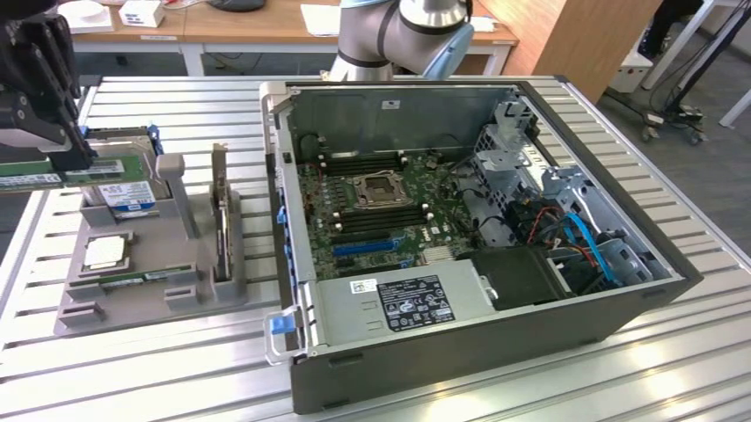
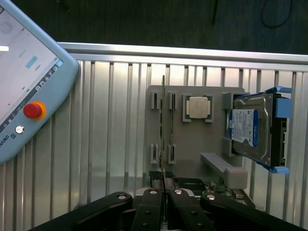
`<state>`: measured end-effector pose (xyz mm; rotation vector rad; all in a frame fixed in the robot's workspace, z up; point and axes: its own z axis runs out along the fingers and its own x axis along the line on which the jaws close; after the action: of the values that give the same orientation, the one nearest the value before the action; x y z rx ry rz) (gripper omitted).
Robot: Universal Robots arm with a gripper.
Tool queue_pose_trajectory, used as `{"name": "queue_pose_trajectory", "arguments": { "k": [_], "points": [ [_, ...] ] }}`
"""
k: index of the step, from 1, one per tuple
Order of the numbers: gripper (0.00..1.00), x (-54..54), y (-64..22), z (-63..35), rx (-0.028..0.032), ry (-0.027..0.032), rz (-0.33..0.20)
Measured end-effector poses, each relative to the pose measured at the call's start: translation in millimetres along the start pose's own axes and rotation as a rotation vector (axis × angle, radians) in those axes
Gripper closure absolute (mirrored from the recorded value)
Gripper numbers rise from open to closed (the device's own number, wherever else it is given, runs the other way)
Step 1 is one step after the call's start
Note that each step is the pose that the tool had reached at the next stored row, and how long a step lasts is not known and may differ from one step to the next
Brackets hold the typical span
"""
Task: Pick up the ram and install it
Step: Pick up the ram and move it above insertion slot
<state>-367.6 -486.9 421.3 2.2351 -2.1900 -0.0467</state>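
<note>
Clamping explains most of this arrangement: the black end effector (image 1: 70,158) has its fingers pressed together on the long, narrow green circuit-board ram stick (image 1: 105,169). It pinches the flat faces, so the board stands upright with its long lower edge free. The ram hangs above the grey moulded parts fixture (image 1: 176,294), clear of its slots, near the blue-labelled silver hard drive (image 1: 132,199). The fixture gives each part its own seat, with the square metal-capped processor (image 1: 105,251) flat in a recess and the dark expansion card (image 1: 220,207) upright on edge, probably so each can be gripped from above. The open grey computer case (image 1: 470,352) lies on its side on the ribbed aluminium surface (image 1: 141,378), just beside the fixture. Its green motherboard (image 1: 352,189) faces up, which I judge leaves the long dark memory slots (image 1: 352,163) reachable from overhead. The pick looks done; the ram is not yet in the case.
</note>
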Motion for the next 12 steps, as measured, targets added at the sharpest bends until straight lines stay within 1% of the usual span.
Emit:
{"name": "queue_pose_trajectory", "arguments": {
  "k": [7, 12],
  "points": [
    [0.89, 0.2, -11.6, -0.4, -0.0005, 0.0, 0.0],
    [0.89, 0.5, -26.0, -0.7, -0.0011, -0.0001, 0.0]
  ]
}}
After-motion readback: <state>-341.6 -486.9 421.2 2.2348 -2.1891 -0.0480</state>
